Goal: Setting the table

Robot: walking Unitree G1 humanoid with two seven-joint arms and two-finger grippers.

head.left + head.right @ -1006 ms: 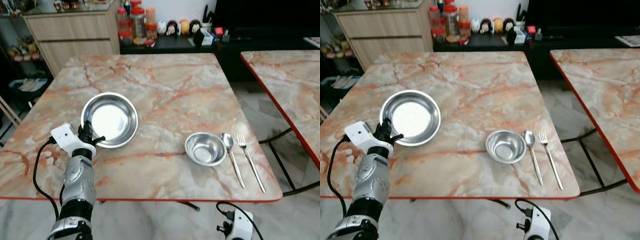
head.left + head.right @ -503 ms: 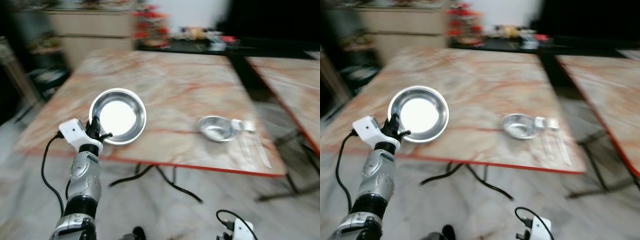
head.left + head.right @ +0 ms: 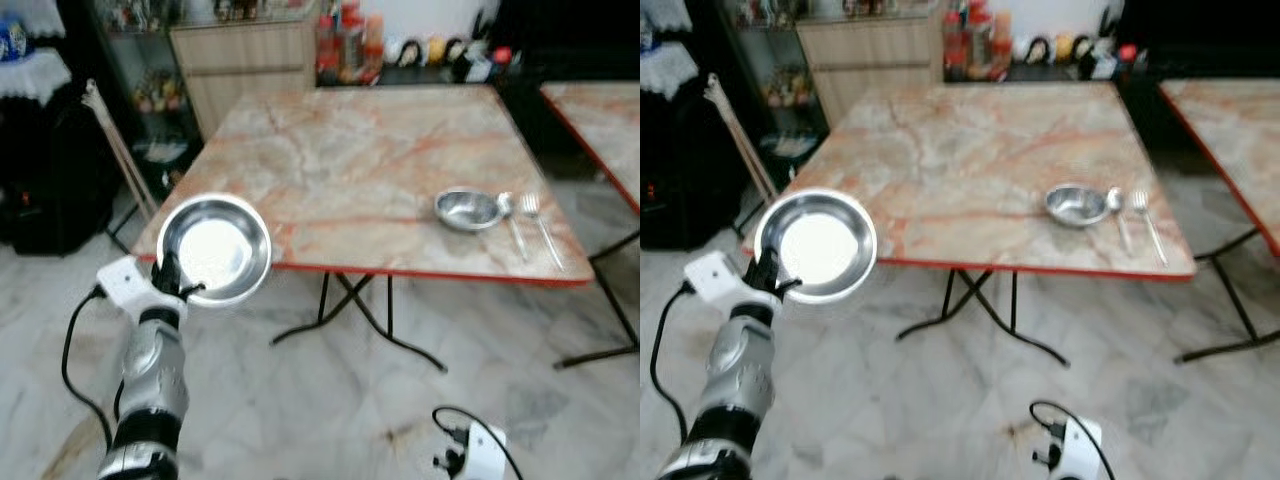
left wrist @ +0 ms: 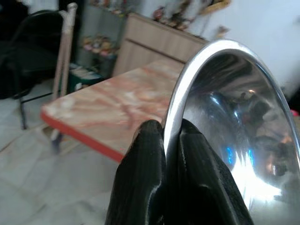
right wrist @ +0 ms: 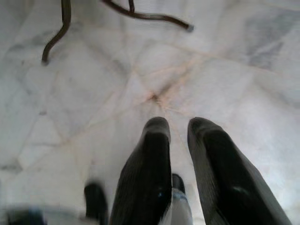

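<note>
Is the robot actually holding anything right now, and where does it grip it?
Yes: the left gripper pinches the steel plate by its rim. The right gripper holds nothing.

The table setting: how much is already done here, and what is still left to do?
Done: a small steel bowl, a spoon and a fork lie side by side near the marble table's right front edge. In hand: the left gripper pinches the rim of the steel plate, held off the table near its front left corner. Left: setting that plate down. The right gripper hangs idle over the floor.

Marble-topped table (image 3: 370,160) with red edge, small steel bowl (image 3: 466,209), spoon (image 3: 510,222), fork (image 3: 540,228) alongside
</note>
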